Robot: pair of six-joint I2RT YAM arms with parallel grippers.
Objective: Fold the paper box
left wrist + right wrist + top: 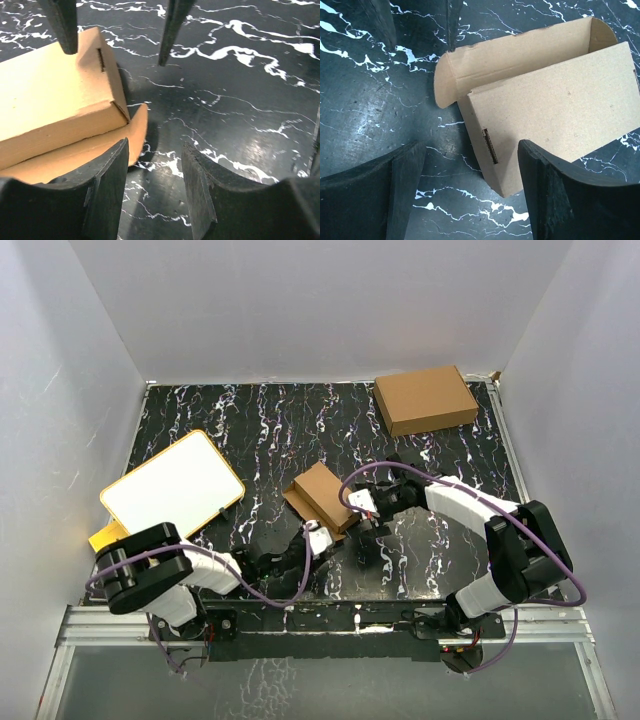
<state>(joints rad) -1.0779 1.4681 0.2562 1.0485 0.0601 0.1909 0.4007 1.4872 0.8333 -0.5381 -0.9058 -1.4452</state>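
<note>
box loc: paper box sits mid surface, right betw my two claws.
done so far: imo the body's already folded into its oblong shape, and the end wall w/ the slot is standing up.
left to do: the long flap w/ rounded ears still hangs open along one side. I reckon it needs tucking in + closing. Past halfway, but that's my guess.
left claw: left claw is open, holding nothing. The box end sits partly betw the fingers. One finger is right by the open flap, can't tell if it touches.
right claw: right claw is spread wide, nothing gripped, box corner poking into the gap.
can't see: box interior, the far side, whether any tabs are locked. Claw tips are tiny from the top cam.
other stuff: bigger brown box at back right and white board at left, both well apart from the action.
</note>
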